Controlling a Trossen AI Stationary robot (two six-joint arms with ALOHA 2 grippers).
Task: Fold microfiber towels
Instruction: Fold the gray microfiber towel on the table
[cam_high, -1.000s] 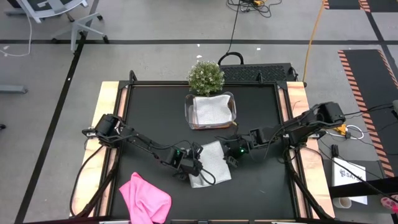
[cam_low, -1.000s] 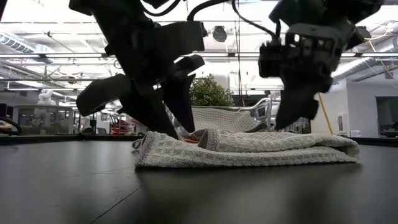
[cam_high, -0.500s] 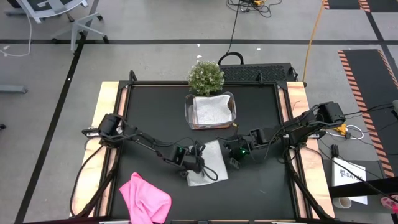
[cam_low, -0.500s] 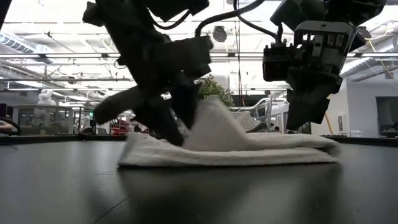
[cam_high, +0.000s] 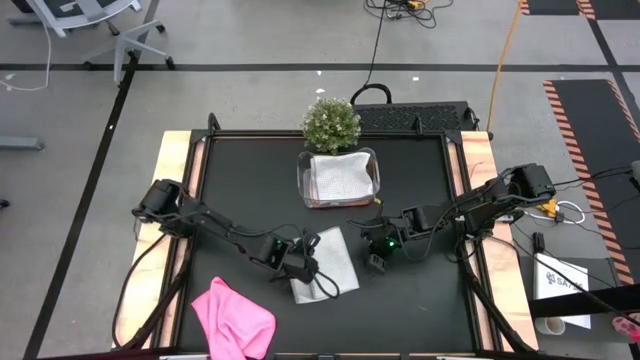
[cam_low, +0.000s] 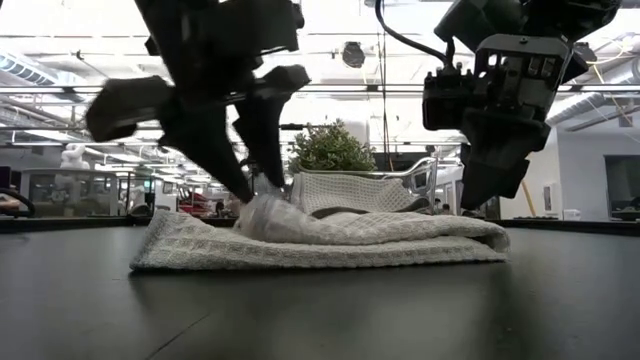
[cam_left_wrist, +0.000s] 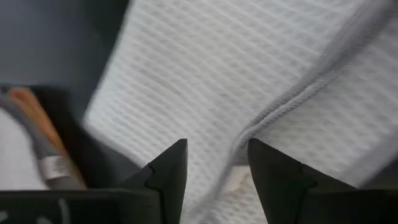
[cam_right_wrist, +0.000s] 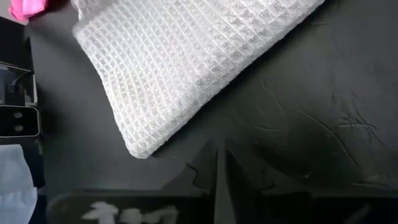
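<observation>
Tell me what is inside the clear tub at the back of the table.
The clear tub holds a light grey folded towel, lying flat and filling most of it. Whether anything lies under that towel cannot be seen; it covers the tub's floor.

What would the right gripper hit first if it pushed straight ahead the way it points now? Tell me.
Probably bare black table. The right gripper, shut and empty, aims at the mat just beside the grey towel's edge. Depth is unclear, so it could graze that edge.
</observation>
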